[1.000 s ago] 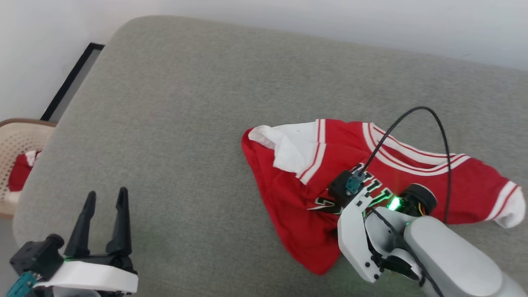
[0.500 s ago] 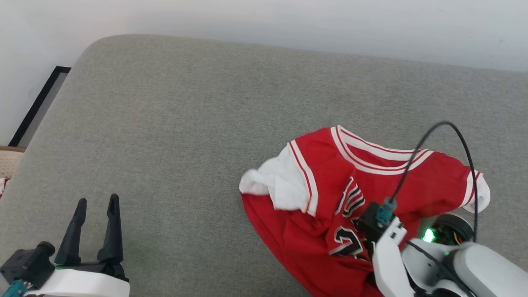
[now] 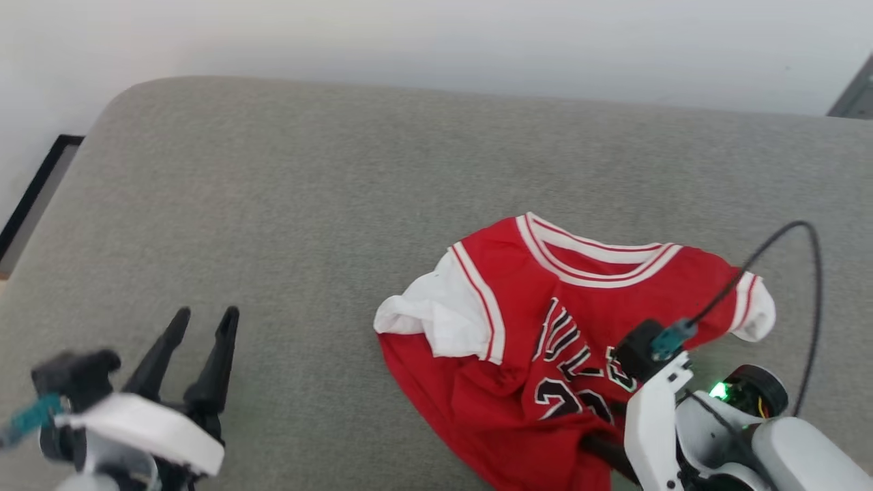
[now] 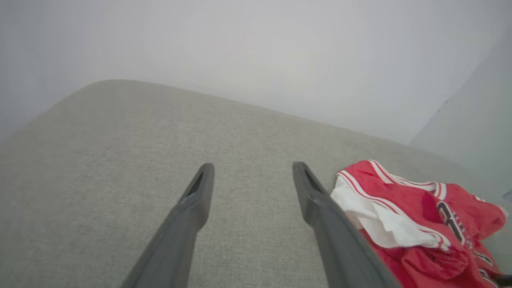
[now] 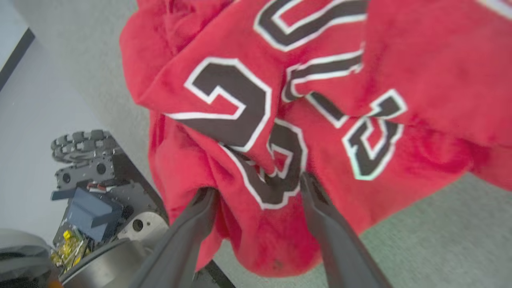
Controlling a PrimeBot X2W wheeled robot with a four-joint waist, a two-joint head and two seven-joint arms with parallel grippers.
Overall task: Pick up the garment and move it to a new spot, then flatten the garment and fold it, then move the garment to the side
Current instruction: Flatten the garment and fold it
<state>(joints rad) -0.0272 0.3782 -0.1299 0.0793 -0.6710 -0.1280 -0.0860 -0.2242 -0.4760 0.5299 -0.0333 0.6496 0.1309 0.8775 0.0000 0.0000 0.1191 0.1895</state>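
Meanwhile, a black cable (image 3: 798,224) arcs over the garment (image 3: 545,300).

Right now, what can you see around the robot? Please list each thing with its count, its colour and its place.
garment: one, red with white sleeves and black lettering, crumpled on the near right part of the cushion.
cushion: one, grey, wide, under the garment.
wall: one, white, behind the cushion.
frame strip: one, black, beside the cushion's left end.
cable: one, black, arching above the right wrist.
wheeled base: one, grey metal, below the cushion's edge.
left tool: one, dark fingers, open, over bare cushion at lower left.
right tool: one, dark fingers, spread apart with garment cloth between them, at the garment's near edge.
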